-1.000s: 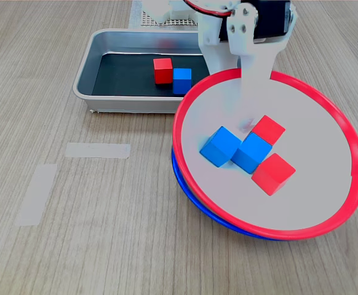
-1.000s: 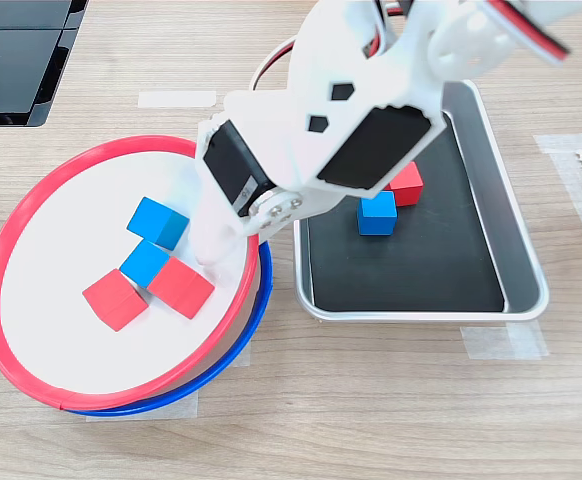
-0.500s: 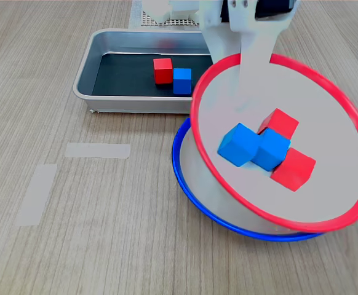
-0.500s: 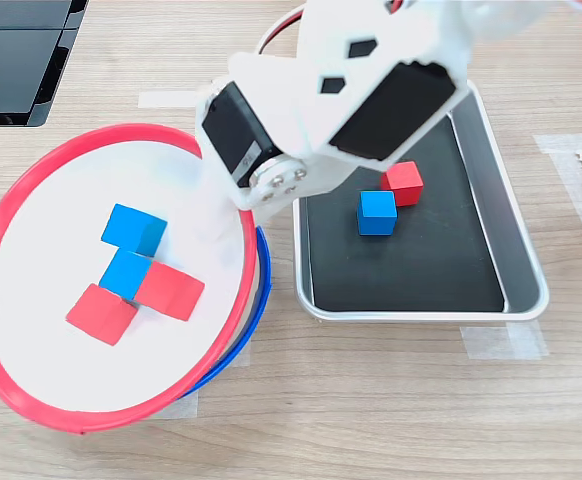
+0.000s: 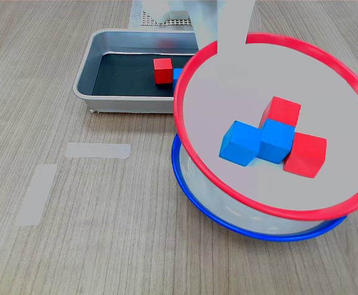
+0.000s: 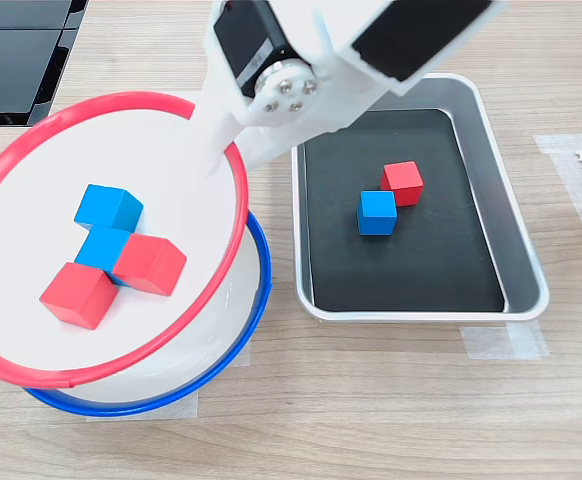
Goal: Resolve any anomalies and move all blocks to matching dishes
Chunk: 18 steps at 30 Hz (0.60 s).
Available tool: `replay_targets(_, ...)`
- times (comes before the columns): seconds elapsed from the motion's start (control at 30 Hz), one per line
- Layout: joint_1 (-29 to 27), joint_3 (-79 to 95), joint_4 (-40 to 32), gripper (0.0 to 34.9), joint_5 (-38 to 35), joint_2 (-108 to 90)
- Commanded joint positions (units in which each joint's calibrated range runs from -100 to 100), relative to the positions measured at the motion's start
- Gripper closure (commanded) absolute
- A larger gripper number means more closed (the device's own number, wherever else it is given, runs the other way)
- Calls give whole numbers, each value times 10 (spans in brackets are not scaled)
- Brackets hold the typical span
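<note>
Blocks are the job here, and four of them ride in the red-rimmed dish [image 5: 185, 132]: two blue blocks [image 5: 240, 142] and two red blocks [image 5: 305, 155], bunched and touching. That dish hangs in the air, tipped, right above the blue-rimmed dish [image 6: 246, 330]. The gripper [image 6: 221, 150] pinches the red-rimmed dish at its edge nearest the grey tray [image 6: 516, 250]. One red block [image 6: 403, 182] and one blue block [image 6: 376, 212] sit in the tray beside the blue-rimmed dish. I think the step is to pull the stacked dishes apart (that looks like the odd thing to fix). Keep the pinch tight, keep the dish flat so nothing slides out, and put it down on bare table away from the blue-rimmed dish.
</note>
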<state>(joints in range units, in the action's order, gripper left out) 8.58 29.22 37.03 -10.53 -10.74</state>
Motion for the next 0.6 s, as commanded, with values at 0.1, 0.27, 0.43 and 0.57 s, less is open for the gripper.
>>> replay_targets(0.1, -15, -6, -14, 349, 14, -59)
replay_targets(0.27, -51, -4, -19, 349, 17, -78)
replay_targets(0.43, -113, 28, -55, 349, -1, -81)
replay_targets(0.57, -163, 61, -92, 349, -16, -75)
